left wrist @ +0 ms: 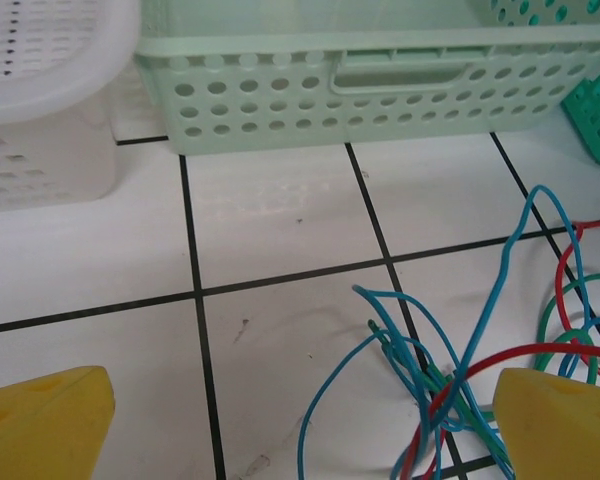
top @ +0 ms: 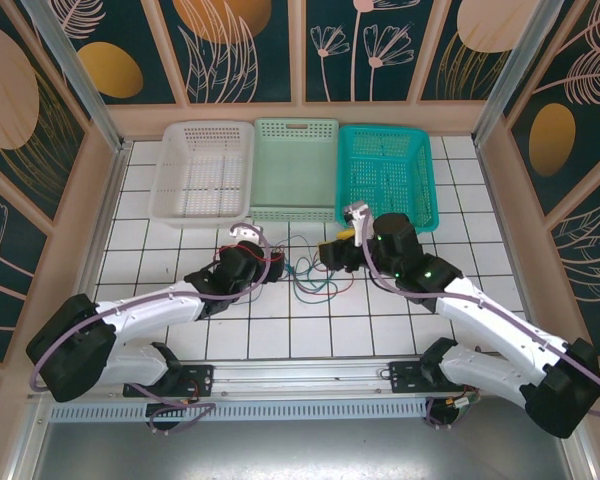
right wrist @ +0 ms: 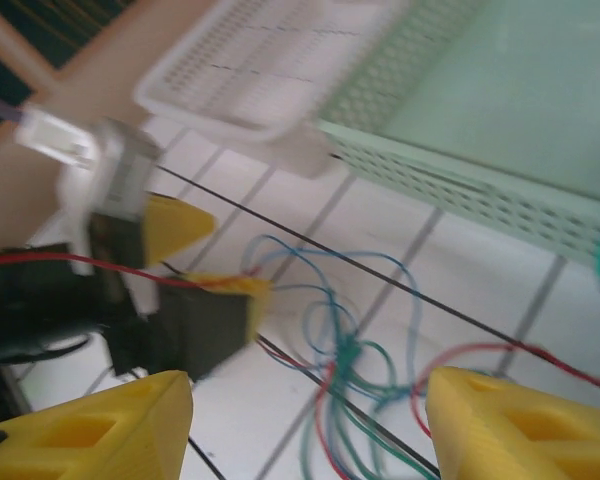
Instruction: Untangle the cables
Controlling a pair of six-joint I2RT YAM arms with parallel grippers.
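White tiled tabletop (top: 180, 330), arms bent low inward, left gripper (left wrist: 300, 400) wide open and right gripper (right wrist: 310, 390) part open, empty, cables (top: 315, 275) between them.

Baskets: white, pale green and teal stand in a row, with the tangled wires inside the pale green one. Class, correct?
No. The wires lie on the tiles in front of the pale green basket, not inside it, as the top view shows.

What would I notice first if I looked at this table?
Probably the tangle of blue, green and red cables in the middle of the white tiled table, lying between the left gripper and the right gripper, both open. Behind it, along the far edge, stand a white basket, a pale green basket and a teal basket in a row.
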